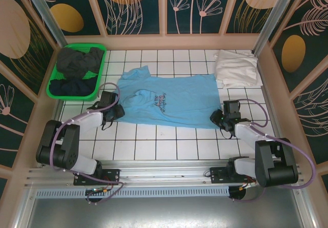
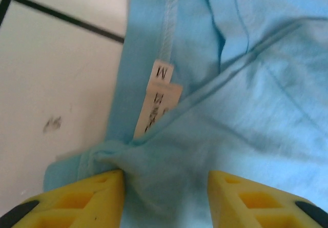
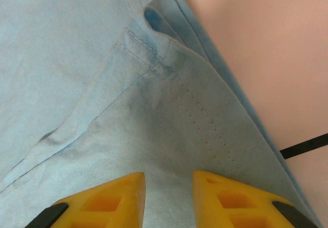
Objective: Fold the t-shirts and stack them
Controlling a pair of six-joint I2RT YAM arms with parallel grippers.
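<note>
A sky-blue t-shirt (image 1: pixel 169 102) is spread across the middle of the white-tiled tabletop (image 1: pixel 154 146), with its printed text facing up. In the top view, the left arm is placed at the shirt's left edge and the right arm at its near right corner.

The left fingers (image 2: pixel 92 197) are held well apart. A bunch of blue cloth lies between them without being squeezed, beside the collar seam, where a white size label (image 2: pixel 159 105) marked "M" is seen.

The right fingers (image 3: pixel 102 202) are set closer together, with plain cloth of the same shirt between them. That cloth is not pinched.

A white t-shirt (image 1: pixel 234 68) is laid folded at the far right corner. Dark t-shirts (image 1: pixel 77 64) are heaped in a green basket (image 1: pixel 56 96) at the far left.
</note>
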